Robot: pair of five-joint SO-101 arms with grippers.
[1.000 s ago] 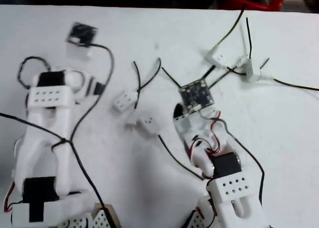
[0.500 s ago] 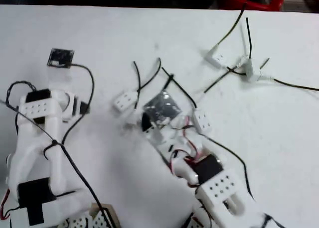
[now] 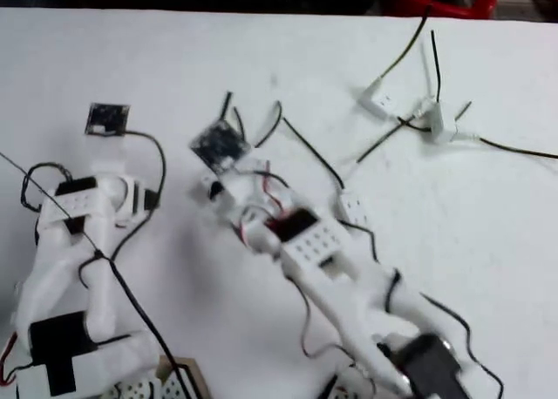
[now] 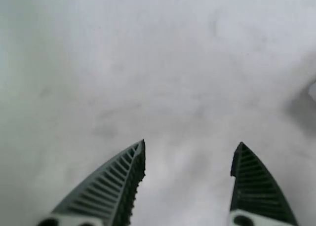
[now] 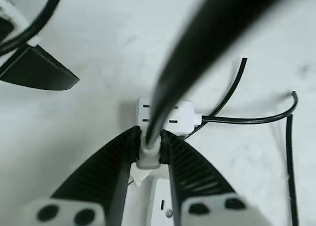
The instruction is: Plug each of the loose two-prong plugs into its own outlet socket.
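The right claw (image 5: pixel 148 137) is pinching a white two-prong plug (image 5: pixel 147 156) between its ribbed fingers (image 5: pixel 111 162). The plug's black cable (image 5: pixel 197 53) runs up close past the wrist camera. Just beyond the plug's far end lies a white outlet socket (image 5: pixel 170 112) with its slots showing; whether the prongs are in it, I cannot tell. A thin black lead (image 5: pixel 247 120) leaves that socket and runs across the surface (image 5: pixel 98 38).

The left claw (image 4: pixel 190 147) is spread wide over bare surface, holding nothing.

In the high view, a white block (image 3: pixel 353 207) lies just beside the right arm (image 3: pixel 323 251). A cluster of white connectors (image 3: pixel 436 118) sits well apart at the far right.
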